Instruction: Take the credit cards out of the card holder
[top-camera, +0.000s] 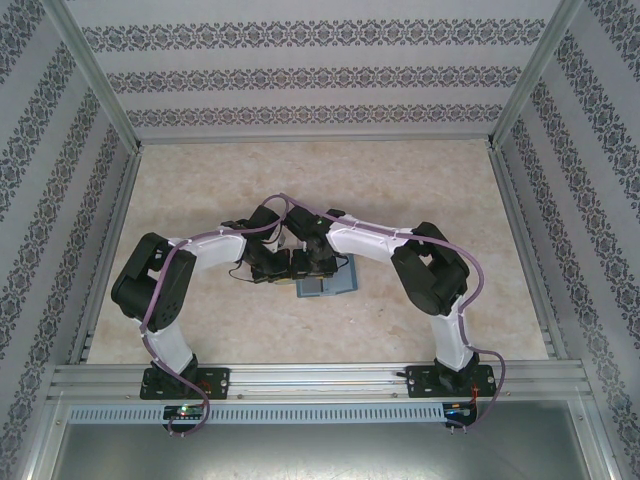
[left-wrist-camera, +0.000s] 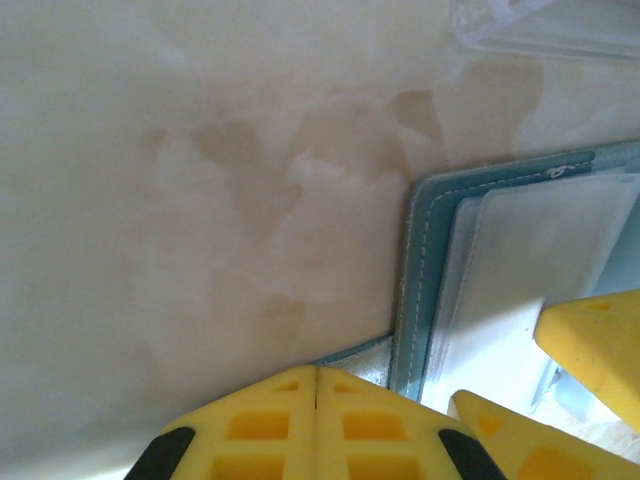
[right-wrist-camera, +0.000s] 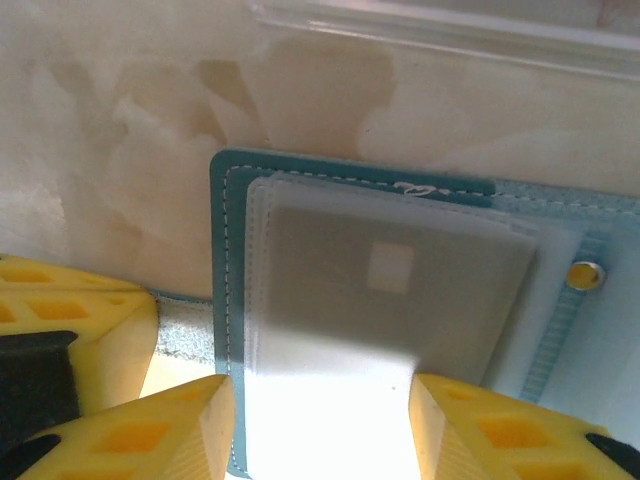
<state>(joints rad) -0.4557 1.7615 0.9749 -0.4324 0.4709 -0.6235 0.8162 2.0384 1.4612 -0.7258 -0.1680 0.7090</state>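
progress: we are judging the task as barely begun. the card holder (right-wrist-camera: 225, 300) is lying open on the desk (left-wrist-camera: 150, 200), and a greyish credit card (right-wrist-camera: 400, 290) is sitting fully inside its clear sleeve. we are seeing no card lying loose on the desk, so all the pulling out is left to do.

the right fingers (right-wrist-camera: 180, 430) are standing open, one on each side of the sleeved card, with its near edge between them and nothing gripped. the left fingers (left-wrist-camera: 317, 400) are closed pad to pad, their tips at the holder's corner. we cannot tell whether they are pinching a flap or just pressing it down.

views: the right wrist view is giving us the card face through the sleeve, and a metal snap (right-wrist-camera: 585, 273) beyond the right-hand finger. the left wrist view is catching that sleeve in glare, so it reads as white haze there, but it is showing the left fingers' closed seam plainly. the top view is placing both arms over the holder (top-camera: 325, 285), too far off for judging finger state. a clear tray (right-wrist-camera: 450, 30) is lying just past the fingertips, beyond the holder.
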